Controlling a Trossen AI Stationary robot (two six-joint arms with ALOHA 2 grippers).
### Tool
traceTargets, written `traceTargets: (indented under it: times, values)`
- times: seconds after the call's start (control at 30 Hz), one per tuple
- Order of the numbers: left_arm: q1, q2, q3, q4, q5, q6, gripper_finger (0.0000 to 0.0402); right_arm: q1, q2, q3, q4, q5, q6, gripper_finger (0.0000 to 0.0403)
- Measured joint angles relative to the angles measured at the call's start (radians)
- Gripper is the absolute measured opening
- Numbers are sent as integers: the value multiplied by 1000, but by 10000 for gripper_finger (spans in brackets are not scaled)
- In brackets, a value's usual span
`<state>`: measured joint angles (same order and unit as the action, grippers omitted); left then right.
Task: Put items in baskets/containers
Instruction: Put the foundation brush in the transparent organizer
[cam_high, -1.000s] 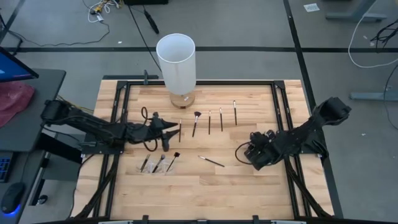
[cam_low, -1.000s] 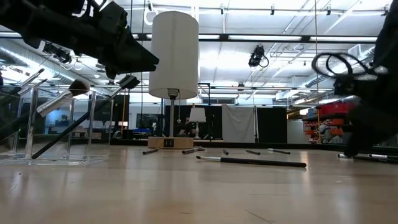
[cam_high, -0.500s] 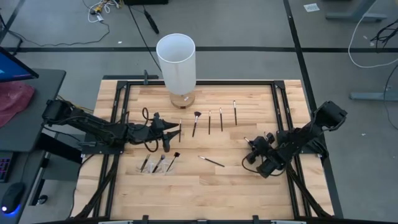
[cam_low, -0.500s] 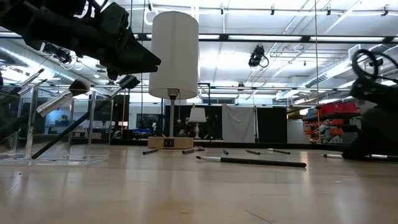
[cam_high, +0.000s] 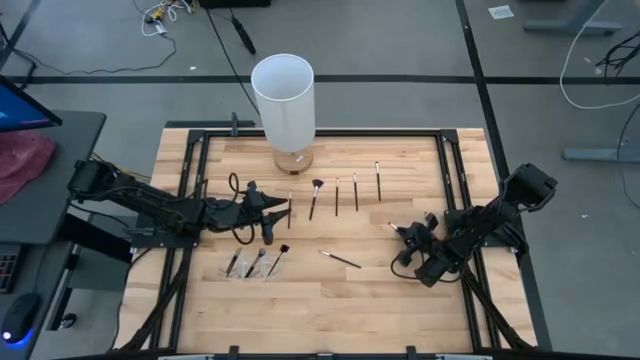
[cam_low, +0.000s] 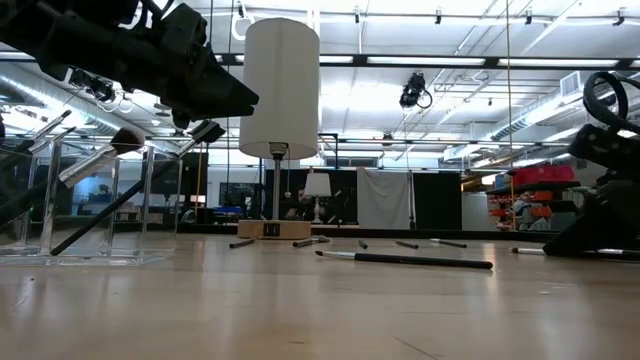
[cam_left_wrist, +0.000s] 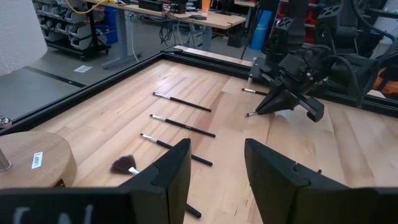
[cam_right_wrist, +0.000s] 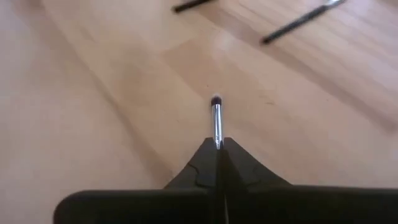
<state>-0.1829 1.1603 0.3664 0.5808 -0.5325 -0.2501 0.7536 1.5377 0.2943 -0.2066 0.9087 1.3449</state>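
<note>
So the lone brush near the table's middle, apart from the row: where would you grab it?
Take the lone brush at mid-handle, coming straight down from above with the fingers set across its thin shaft. It lies flat and slanted on the table, with bare wood on both sides, so a side approach would likely just push it.

Tall white cylinder (cam_high: 285, 100) upright on a round wooden base (cam_high: 292, 159), at the far edge of the wooden table (cam_high: 330, 300). Black metal frame (cam_high: 455, 175) around the tabletop. Grey floor beyond; white cable (cam_high: 590, 70), desk (cam_high: 45, 150) with a red cloth (cam_high: 22, 162).
</note>
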Motion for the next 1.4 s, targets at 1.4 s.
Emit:
traceTargets:
  times: [1.4]
  values:
    - [0, 348, 181, 408, 351, 335, 162, -295, -13, 35, 1604, -394, -1389, 6]
